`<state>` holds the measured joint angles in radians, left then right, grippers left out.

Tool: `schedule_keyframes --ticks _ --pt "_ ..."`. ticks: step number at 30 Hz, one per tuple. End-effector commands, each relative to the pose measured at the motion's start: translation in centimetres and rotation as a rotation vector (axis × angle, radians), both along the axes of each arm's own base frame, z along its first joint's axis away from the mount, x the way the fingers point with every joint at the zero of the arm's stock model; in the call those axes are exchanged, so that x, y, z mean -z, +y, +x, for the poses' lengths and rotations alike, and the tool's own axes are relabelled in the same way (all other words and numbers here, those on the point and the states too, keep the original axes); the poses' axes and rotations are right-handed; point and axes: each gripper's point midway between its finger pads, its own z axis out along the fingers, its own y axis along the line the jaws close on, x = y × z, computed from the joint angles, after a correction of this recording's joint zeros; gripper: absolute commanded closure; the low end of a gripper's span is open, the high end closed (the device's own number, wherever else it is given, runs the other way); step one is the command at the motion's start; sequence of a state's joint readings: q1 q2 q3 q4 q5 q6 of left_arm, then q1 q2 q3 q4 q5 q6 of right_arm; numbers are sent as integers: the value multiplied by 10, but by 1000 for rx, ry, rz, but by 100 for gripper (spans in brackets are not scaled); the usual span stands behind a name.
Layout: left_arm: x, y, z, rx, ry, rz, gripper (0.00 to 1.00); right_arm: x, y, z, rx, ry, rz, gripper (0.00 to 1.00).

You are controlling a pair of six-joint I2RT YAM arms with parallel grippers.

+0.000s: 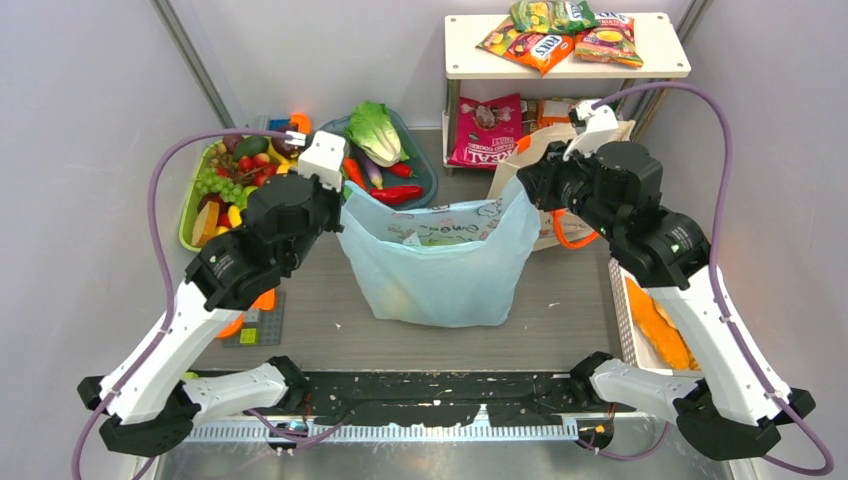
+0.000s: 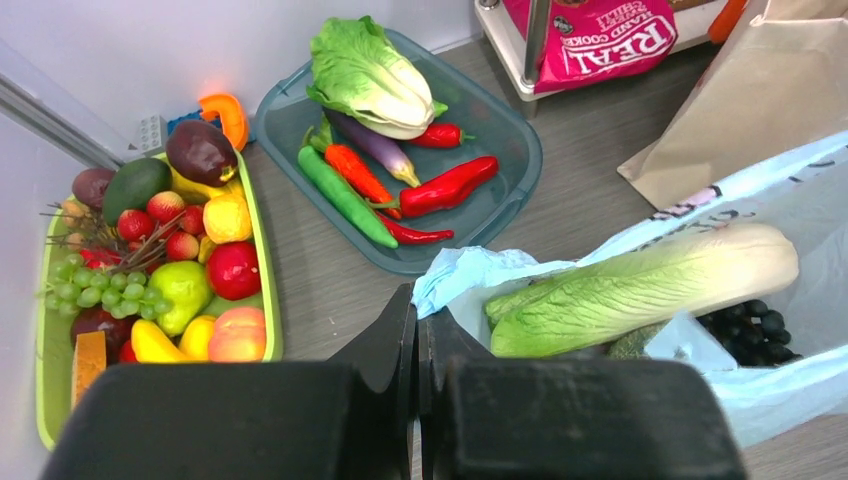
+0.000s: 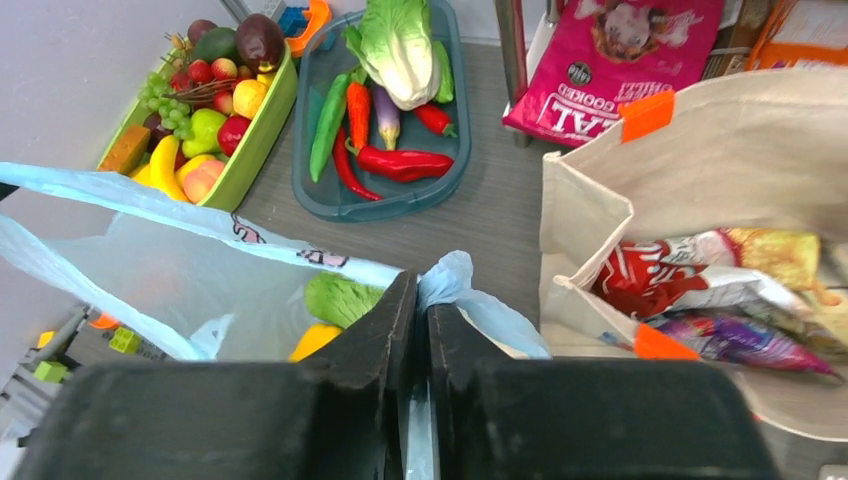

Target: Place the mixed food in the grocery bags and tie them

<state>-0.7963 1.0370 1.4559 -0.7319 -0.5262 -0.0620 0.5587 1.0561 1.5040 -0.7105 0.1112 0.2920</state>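
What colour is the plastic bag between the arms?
Light blue; the plastic bag shows best in the top external view.

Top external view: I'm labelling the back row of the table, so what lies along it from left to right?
green fruit tray → teal vegetable tray → white shelf carrying snack packets

Canvas tote [image 1: 522, 160] largely hidden behind the right arm [image 1: 650, 230]

Thin blue plastic bag [image 1: 440, 275], matt canvas tote [image 3: 720, 150], glossy snack packets [image 3: 665, 275]
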Motion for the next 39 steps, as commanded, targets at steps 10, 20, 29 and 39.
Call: schedule_keyframes --ticks 10,20,29,39 --pt "-22 -4 -5 54 -37 -38 100 -73 63 -55 -522 -240 -29 1" --pt "-21 11 -11 20 -43 -13 100 -36 178 -44 -781 -448 -131 1" --pt "-25 -2 -18 93 -42 -80 100 -8 250 -34 -929 -610 -124 1" --pt "-25 -8 -26 139 -36 -124 100 9 293 -46 -1123 -579 14 4"
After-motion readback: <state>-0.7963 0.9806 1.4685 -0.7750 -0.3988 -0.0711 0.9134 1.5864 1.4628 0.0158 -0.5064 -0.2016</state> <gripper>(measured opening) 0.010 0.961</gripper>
